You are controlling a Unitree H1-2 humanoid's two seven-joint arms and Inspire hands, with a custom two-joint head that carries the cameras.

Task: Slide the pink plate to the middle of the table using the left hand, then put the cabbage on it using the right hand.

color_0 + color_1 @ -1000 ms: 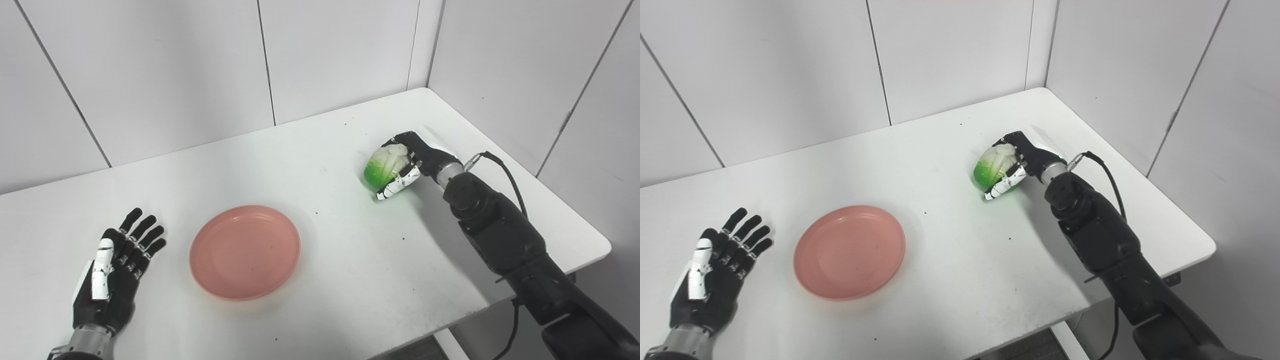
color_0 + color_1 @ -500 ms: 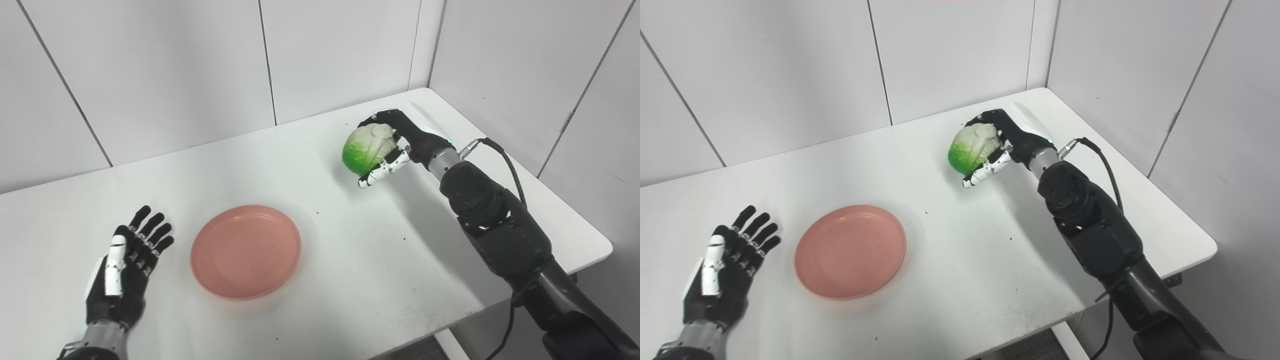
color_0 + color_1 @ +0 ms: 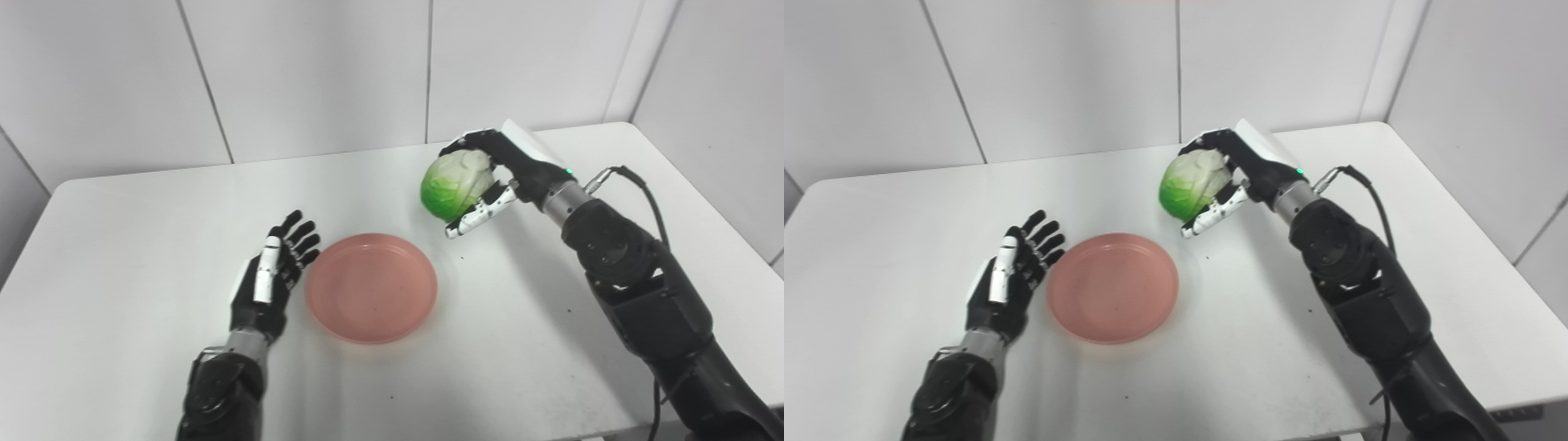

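Note:
The pink plate (image 3: 372,286) lies flat near the middle of the white table (image 3: 122,208). My left hand (image 3: 269,275) rests open just left of the plate's rim, fingers spread and pointing away from me. A green and pale cabbage (image 3: 456,185) hangs in the air above the table, right of and beyond the plate. My right hand (image 3: 496,177) is shut on it, fingers over its top and thumb under it. In the right eye view the cabbage (image 3: 1193,185) sits up and right of the plate (image 3: 1113,286).
White wall panels close off the back and the right side. The table's right edge (image 3: 759,269) runs near my right arm (image 3: 637,282). A cable (image 3: 637,184) loops off the right wrist.
The camera has swung left, shifting the whole picture. My right hand has lifted the cabbage off the table and carried it toward the plate. My left hand now lies closer to the plate's rim.

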